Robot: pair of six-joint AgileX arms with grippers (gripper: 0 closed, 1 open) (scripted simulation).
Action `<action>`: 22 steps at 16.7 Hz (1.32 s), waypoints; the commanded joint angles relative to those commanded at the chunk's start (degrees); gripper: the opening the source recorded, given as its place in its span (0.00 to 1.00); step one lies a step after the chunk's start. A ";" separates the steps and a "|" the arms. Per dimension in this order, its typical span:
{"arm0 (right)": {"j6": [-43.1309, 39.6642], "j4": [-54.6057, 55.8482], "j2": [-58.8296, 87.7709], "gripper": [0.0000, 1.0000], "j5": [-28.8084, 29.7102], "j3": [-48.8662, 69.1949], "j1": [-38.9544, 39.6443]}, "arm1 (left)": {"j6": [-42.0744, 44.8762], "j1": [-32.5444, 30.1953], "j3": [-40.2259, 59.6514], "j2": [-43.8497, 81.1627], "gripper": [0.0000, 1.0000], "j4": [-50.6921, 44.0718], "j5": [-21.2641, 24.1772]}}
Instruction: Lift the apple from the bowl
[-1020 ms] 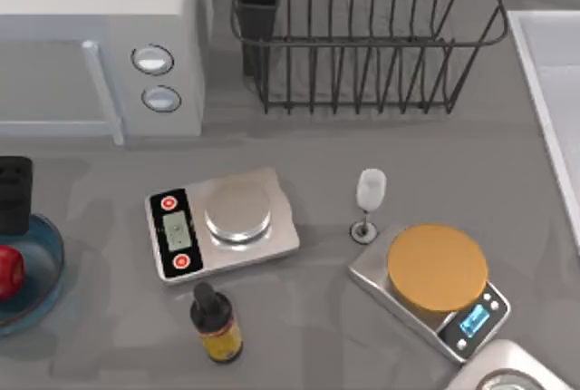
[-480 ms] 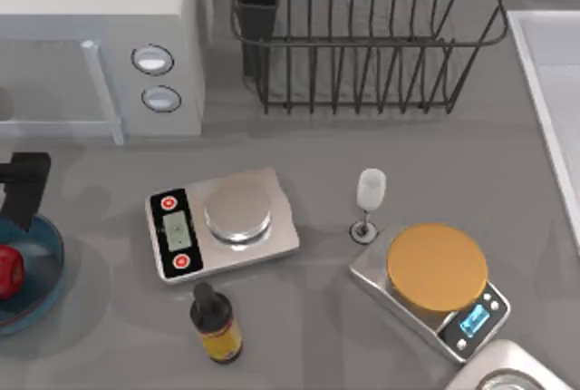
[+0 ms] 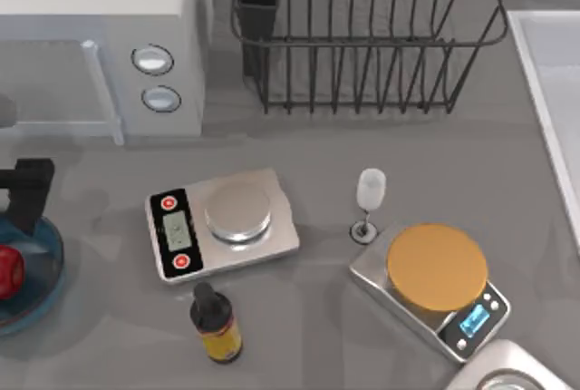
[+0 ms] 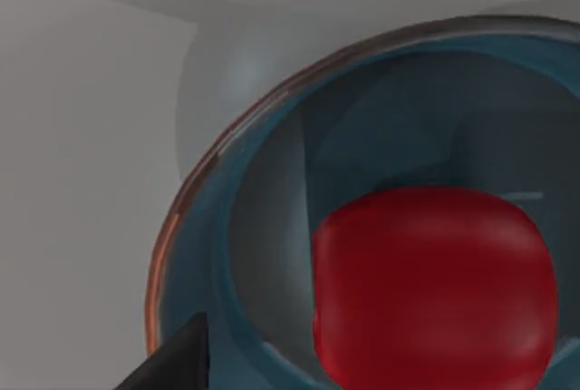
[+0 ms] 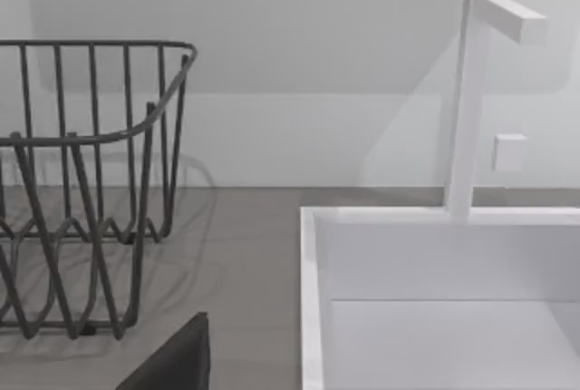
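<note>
The red apple (image 3: 7, 272) lies in the translucent blue bowl (image 3: 43, 274) at the table's left edge. In the left wrist view the apple (image 4: 435, 286) looms large inside the bowl's thick rim (image 4: 186, 227). My left gripper (image 3: 25, 198) hangs just behind the bowl's far rim, not touching the apple. It is open, and one dark fingertip (image 4: 172, 365) shows over the rim. My right arm (image 3: 512, 370) rests parked at the front right corner, with one dark fingertip (image 5: 172, 358) showing far off centre and nothing held.
A steel scale (image 3: 222, 224) and a dropper bottle (image 3: 216, 325) stand right of the bowl. A small glass (image 3: 370, 195) and an orange-topped scale (image 3: 437, 268) sit farther right. A microwave (image 3: 100, 36), a dish rack (image 3: 362, 32) and a white sink (image 5: 444, 299) line the back.
My left gripper has come in from the left edge, shifting a little to the right behind the bowl. The apple and bowl have stayed put.
</note>
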 joint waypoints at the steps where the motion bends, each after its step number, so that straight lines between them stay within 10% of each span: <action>1: 0.00 0.00 0.00 1.00 0.00 0.00 0.00 | 0.03 0.04 -1.15 0.86 1.00 1.94 0.00; 13: 0.00 0.00 0.00 1.00 0.00 0.00 0.00 | 0.32 0.41 -11.31 9.01 1.00 20.56 0.03; 22: 0.00 0.00 0.00 1.00 0.00 0.00 0.00 | 0.32 0.41 -11.31 9.01 0.32 20.56 0.03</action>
